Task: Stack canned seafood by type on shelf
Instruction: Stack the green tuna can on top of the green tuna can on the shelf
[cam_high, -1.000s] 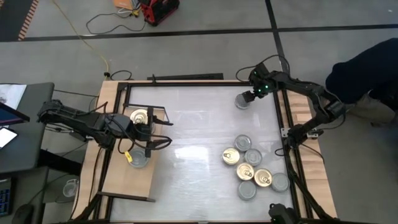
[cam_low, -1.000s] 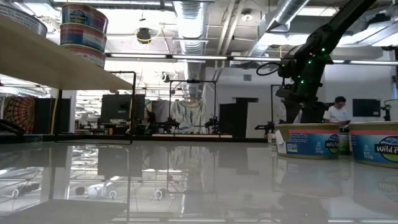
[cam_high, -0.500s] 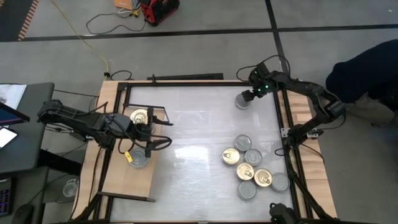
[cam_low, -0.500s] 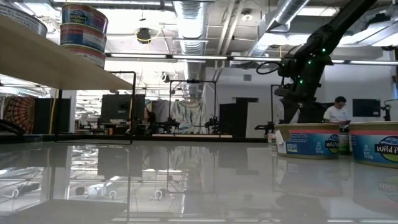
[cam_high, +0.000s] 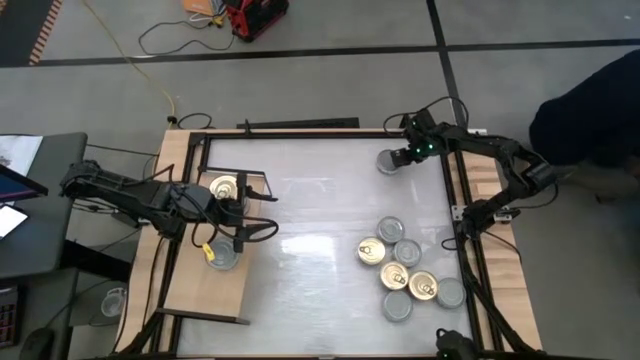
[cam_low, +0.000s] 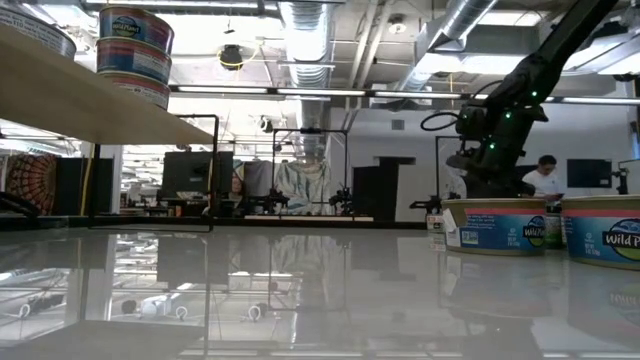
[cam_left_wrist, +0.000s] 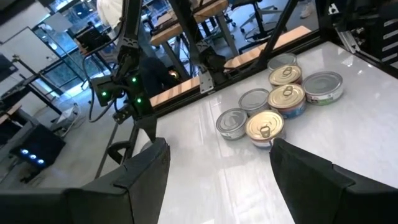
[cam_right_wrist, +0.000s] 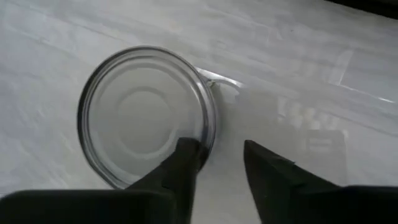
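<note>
Currently the right gripper (cam_high: 402, 157) sits at the lone silver-topped tin (cam_high: 389, 161), which stands on the white tabletop (cam_high: 310, 250) near its far edge, well apart from the cluster of tins (cam_high: 405, 270). In the right wrist view one finger (cam_right_wrist: 180, 163) lies over the tin's rim while the other stands just outside it, with a narrow gap between them; whether the rim is actually pinched cannot be told. For a sound pickup, judge the grip before lifting: a bite on the rim alone may let the flat tin tilt or slip, so seat the fingers squarely and lift straight up. The left gripper (cam_high: 240, 210) waits with its fingers spread and empty over the shelf (cam_high: 215, 290), between the gold-topped tin (cam_high: 225, 187) and a silver-topped tin (cam_high: 222, 256) on that board. How many tins lie under each shelf tin is hidden from above; the low view shows a stack (cam_low: 134, 55) on the shelf, and another tin cut off at the frame edge. That view also hides the right gripper's fingertips behind the near tins (cam_low: 495, 225).
</note>
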